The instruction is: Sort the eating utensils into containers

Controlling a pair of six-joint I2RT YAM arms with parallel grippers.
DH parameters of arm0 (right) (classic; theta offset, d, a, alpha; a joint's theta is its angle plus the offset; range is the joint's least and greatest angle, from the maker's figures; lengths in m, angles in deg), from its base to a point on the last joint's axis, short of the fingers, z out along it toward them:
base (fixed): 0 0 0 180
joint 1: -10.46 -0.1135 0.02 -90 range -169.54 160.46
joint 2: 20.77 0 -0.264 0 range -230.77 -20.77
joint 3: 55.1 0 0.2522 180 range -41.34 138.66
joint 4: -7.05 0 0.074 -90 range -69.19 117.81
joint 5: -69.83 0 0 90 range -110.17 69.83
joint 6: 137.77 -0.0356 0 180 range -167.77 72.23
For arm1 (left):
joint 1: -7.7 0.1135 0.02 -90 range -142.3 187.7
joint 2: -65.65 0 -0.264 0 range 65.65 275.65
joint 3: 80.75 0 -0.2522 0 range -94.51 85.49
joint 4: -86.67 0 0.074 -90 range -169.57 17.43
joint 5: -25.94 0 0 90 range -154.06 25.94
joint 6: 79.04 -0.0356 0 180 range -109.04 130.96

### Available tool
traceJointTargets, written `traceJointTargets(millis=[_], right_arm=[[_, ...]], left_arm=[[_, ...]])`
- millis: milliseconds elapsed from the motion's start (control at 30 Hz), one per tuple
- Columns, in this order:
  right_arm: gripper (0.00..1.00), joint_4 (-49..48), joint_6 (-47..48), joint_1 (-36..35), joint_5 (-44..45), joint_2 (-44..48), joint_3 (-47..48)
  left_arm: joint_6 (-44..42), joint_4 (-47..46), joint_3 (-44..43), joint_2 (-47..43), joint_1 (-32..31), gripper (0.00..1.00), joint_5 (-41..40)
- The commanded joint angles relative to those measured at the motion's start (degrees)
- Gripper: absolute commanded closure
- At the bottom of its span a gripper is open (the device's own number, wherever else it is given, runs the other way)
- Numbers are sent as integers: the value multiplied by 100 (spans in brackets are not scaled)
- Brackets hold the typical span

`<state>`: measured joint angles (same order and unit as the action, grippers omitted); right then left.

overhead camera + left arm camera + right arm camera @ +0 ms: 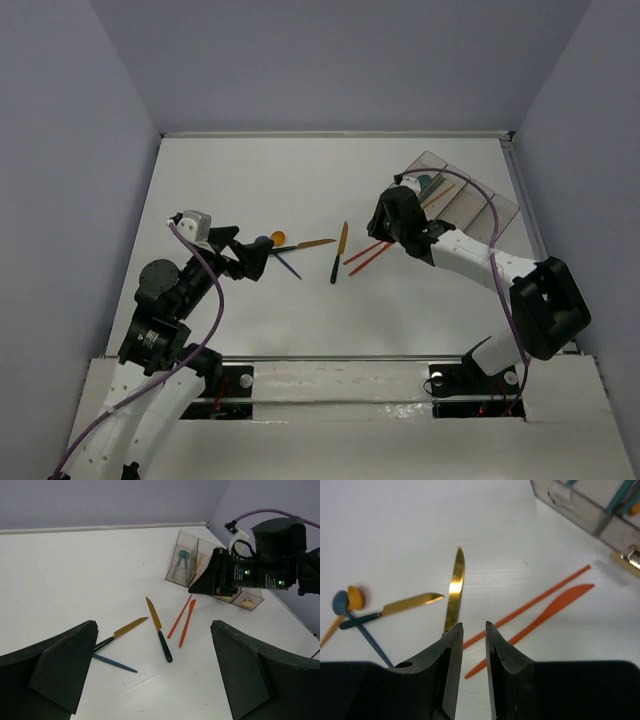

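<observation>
Near the middle of the bench point(250, 180) lies a gold-bladed knife point(454, 587), flat, its serrated blade toward the far edge and its dark green handle toward the near one. The right arm's fingers point(451, 655) hang close by on the right, between that knife and the bins point(478, 200) in the far right corner. They stand only a narrow gap apart with nothing between them. From the right wrist the blade slips out of sight behind one finger rather than into the gap. From the left wrist the fingers look clear of the knife, not touching it.

Just beside those fingers lie an orange knife point(555, 607) and a slimmer orange piece point(540, 597), nearly parallel, whose end I cannot make out.

Further toward the left edge a second gold-bladed knife point(395, 609) lies at a slant, its dark handle crossing a blue spoon point(340, 602), with an orange spoon point(355, 596) touching that one's bowl. The left arm's fingers point(65, 665) are spread wide and empty just beside this cluster.

The bins are smoky and see-through, joined in a row. Two teal spoons point(183, 557) lie in the end compartment.
</observation>
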<state>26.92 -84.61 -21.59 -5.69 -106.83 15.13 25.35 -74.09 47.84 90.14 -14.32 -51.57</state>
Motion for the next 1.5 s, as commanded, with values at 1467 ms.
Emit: traceJointTargets(millis=[1467], right_arm=[[63, 725, -113, -407, 653, -1194, 365]], left_arm=[[-7, -231, -199, -173, 31, 1, 140]])
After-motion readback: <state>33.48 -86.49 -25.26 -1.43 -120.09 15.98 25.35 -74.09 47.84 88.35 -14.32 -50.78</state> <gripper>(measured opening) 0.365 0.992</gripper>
